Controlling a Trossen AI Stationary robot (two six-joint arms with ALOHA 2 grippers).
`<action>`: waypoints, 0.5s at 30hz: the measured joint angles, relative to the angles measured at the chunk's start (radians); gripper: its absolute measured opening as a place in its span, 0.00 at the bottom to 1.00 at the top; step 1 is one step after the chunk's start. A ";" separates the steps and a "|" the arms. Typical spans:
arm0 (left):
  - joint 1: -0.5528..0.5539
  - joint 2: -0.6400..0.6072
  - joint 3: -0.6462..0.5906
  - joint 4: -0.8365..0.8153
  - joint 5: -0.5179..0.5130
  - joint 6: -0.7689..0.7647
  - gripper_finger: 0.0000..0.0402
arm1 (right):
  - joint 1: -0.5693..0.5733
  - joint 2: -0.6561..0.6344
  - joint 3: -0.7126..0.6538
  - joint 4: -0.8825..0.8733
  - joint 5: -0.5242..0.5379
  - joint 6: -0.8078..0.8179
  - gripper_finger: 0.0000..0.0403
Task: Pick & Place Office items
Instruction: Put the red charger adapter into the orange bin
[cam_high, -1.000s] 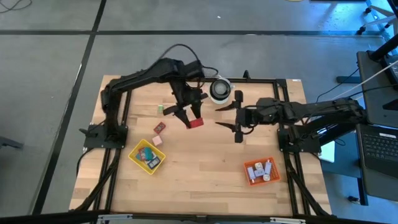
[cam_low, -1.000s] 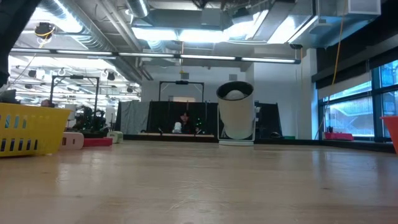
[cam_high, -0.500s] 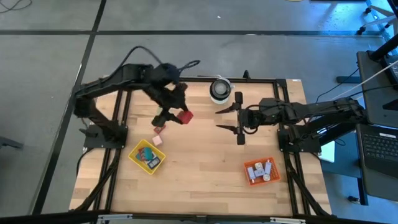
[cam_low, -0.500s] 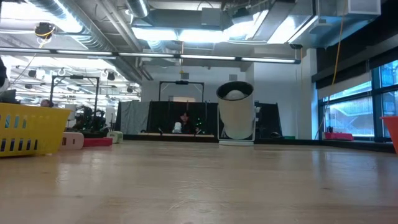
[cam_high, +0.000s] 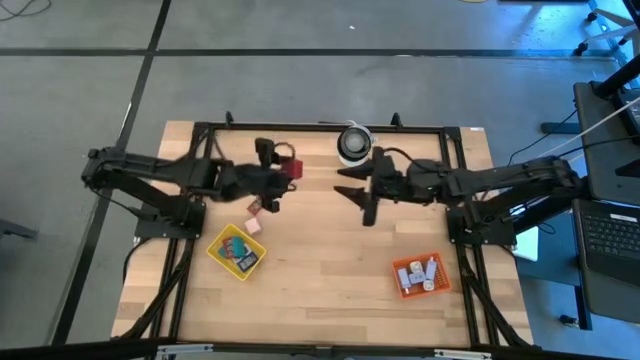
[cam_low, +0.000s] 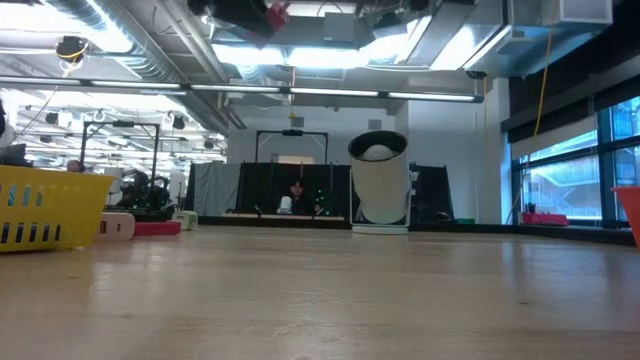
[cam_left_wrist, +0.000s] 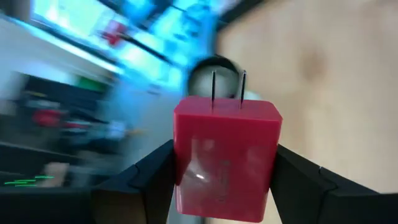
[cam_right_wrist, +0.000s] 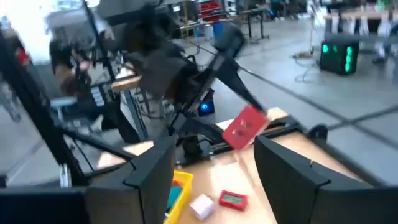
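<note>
My left gripper (cam_high: 284, 170) is shut on a red blocky plug piece (cam_high: 290, 167) with two metal prongs, held high over the table's far left part; the low view shows it at the top (cam_low: 276, 12). My right gripper (cam_high: 352, 193) hangs open mid-table, right of it, facing it, and sees the red piece (cam_right_wrist: 244, 126) ahead. A small red piece (cam_high: 255, 207) and a pink one (cam_high: 252, 226) lie flat on the wood beside the yellow tray (cam_high: 222, 240), which holds small blue and teal pieces. My left gripper pinches the red plug piece between its two fingers (cam_left_wrist: 152, 177), one on each side face (cam_left_wrist: 186, 162). The fingers come roughly level from the table's left, and the prongs (cam_left_wrist: 213, 90) point away from the wrist. The piece is lifted clear of the table.
A white roll with a dark centre (cam_high: 353, 143) stands near the far edge, close behind my right gripper. An orange tray (cam_high: 437, 284) with several pieces sits near the right front. Black frame rails (cam_high: 310, 125) run along the table's sides. Bare wood lies in the middle and near side.
My left arm has drawn back toward the table's left and far edge, carrying the red plug piece away from mid-table, and the gripper has tipped from pointing down to nearly level. My right gripper has shifted a little toward the left and turned.
</note>
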 joint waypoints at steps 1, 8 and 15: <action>-0.018 -0.003 -0.033 0.069 -0.055 0.041 0.52 | -0.008 0.017 0.000 0.008 0.001 0.029 0.55; -0.056 0.037 -0.118 0.218 -0.195 0.155 0.52 | -0.034 0.139 -0.001 0.089 0.059 0.128 0.55; -0.016 0.069 -0.117 0.246 -0.170 0.155 0.52 | -0.027 0.237 0.037 0.123 0.113 0.169 0.55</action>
